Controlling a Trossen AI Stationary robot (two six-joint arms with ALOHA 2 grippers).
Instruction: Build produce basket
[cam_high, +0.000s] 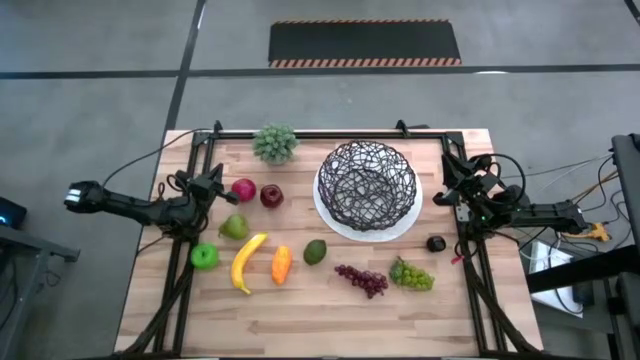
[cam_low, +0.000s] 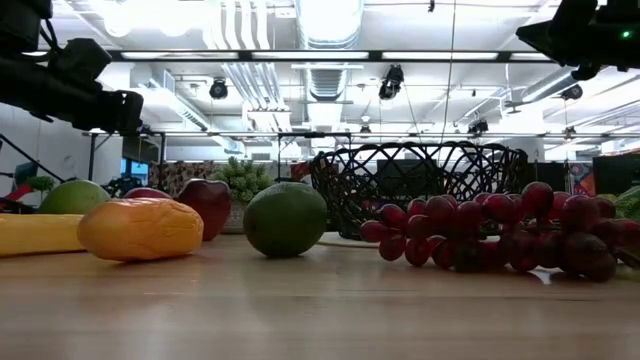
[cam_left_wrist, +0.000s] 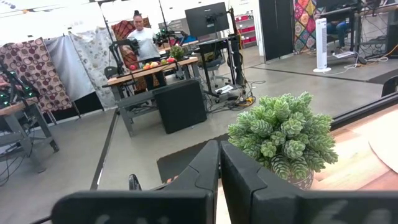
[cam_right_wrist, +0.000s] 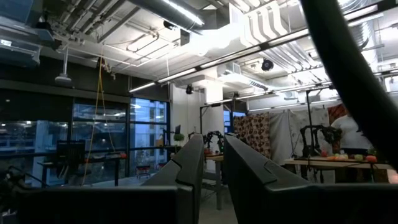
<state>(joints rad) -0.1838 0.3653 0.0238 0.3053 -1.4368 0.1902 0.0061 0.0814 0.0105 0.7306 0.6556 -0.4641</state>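
Note:
The basket (cam_high: 367, 186), black wire on a white plate, stands right of the table's middle. The produce lies left of it and nearer. It includes two red apples (cam_high: 243, 190) (cam_high: 271, 196), a pear (cam_high: 234, 227), a green apple (cam_high: 204, 257), a banana (cam_high: 246, 260), a plump orange-coloured fruit and an avocado (cam_high: 315, 251). Purple grapes (cam_high: 362, 279) and green grapes (cam_high: 411, 274) lie in front of the basket. My left gripper (cam_high: 212, 185) hovers shut by the left edge, beside the red apples. My right gripper (cam_high: 449, 186) hovers right of the basket with a narrow gap between its fingers (cam_right_wrist: 196, 162).
A leafy grey-green potted plant (cam_high: 275, 143) stands at the far edge, left of the basket. A small black object (cam_high: 436, 243) lies near the right edge. Black frame rails (cam_high: 190, 230) run along both table sides. Bare wood lies along the near edge.

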